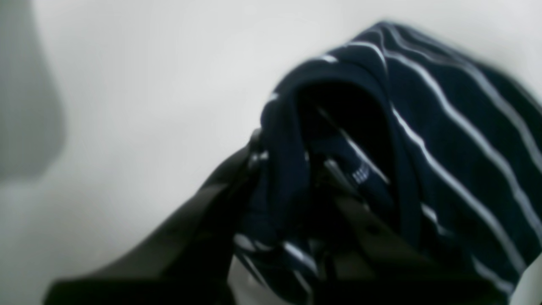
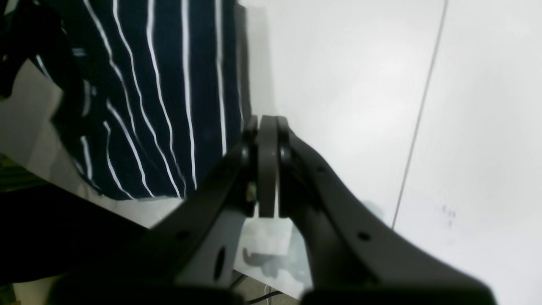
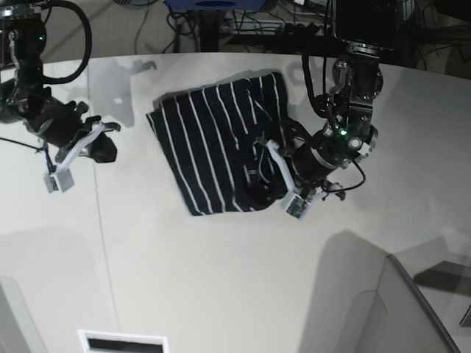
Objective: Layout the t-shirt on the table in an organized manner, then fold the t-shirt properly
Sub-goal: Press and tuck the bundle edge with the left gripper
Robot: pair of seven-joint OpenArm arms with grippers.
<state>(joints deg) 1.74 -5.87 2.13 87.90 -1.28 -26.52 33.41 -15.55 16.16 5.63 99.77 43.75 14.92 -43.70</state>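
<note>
Blurred left gripper (image 1: 292, 169) pinches a bunched fold of the t-shirt (image 3: 213, 143), hiding its fingertips; right gripper (image 2: 267, 165) is closed empty

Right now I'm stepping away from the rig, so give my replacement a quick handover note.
Left hand: shut on the t-shirt, pinching a bunched fold at the edge nearest it.
Right hand: shut, empty, off to the side, clear of the cloth.
T-shirt: on the table, partly spread, rumpled around the left hand.
Done: shirt gripped.
Left: flatten it out, then do every fold.
</note>
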